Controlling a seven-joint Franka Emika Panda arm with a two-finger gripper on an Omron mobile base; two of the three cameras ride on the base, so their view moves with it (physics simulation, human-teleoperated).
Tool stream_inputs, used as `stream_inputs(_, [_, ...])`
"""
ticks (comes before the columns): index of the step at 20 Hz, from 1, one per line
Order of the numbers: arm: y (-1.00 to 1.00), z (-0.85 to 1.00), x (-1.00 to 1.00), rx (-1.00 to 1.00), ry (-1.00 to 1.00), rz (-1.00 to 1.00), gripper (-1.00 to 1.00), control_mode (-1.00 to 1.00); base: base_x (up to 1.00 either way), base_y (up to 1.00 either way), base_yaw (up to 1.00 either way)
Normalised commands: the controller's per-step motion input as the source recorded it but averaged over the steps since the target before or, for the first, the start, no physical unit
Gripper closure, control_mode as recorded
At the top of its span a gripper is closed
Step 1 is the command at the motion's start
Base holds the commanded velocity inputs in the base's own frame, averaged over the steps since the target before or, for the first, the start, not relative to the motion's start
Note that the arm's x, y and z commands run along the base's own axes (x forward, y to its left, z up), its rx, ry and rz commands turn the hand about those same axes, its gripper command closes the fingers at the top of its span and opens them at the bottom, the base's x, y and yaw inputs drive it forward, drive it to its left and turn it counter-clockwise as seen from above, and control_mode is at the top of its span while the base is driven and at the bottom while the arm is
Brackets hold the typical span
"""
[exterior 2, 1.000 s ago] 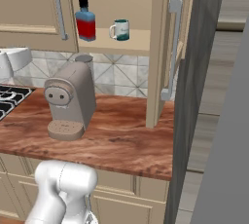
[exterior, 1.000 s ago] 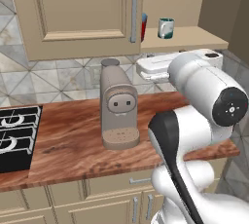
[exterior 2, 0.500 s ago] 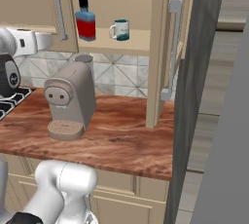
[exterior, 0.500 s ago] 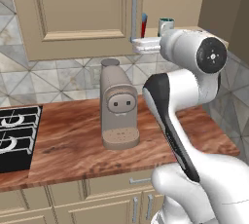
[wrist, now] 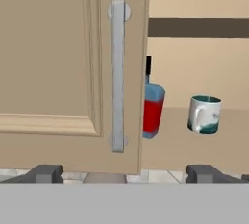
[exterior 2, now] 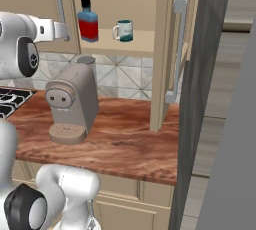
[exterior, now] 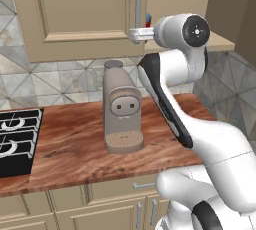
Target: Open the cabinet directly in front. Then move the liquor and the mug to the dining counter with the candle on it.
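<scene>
Swinging up from its lower pose of a second ago, the arm now holds the gripper [wrist: 124, 173] level with the cabinet [wrist: 58, 62], its fingers spread fully apart and holding nothing. The right door [exterior 2: 172, 49] already stands wide open, while the left door is closed and its silver handle [wrist: 117, 74] sits straight ahead of the hand. On the shelf inside, the liquor [exterior 2: 88, 20] stands upright, half hidden behind the closed door's edge in the hand view, with the mug [exterior 2: 123, 30] just beside it to the right, handle toward the bottle. Below, a coffee machine [exterior: 121, 108] rests on the surface [exterior: 75, 149]. Judging by this, the hand is lined up either to open the left door or to reach for the bottle.
</scene>
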Motion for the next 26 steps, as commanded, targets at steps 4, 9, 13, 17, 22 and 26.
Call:
stream_inputs(4, [0.02,0.00,0.81,0.00,0.00,0.00,-1.00,-1.00,0.00,0.00,0.00])
stream_inputs(9, [0.10,0.00,0.85,0.00,0.00,0.00,-1.00,-1.00,0.00,0.00,0.00])
stream_inputs(13, [0.24,0.00,0.91,0.02,0.00,0.00,-1.00,-1.00,0.00,0.00,0.00])
stream_inputs(17, [0.16,0.00,0.98,0.00,0.00,0.00,-1.00,-1.00,0.00,0.00,0.00])
stream_inputs(22, [0.01,-0.14,1.00,0.00,0.00,0.00,-1.00,-1.00,0.00,0.00,0.00])
stream_inputs(26, [0.00,-0.07,0.46,-0.01,0.00,0.00,1.00,-1.00,0.00,0.00,0.00])
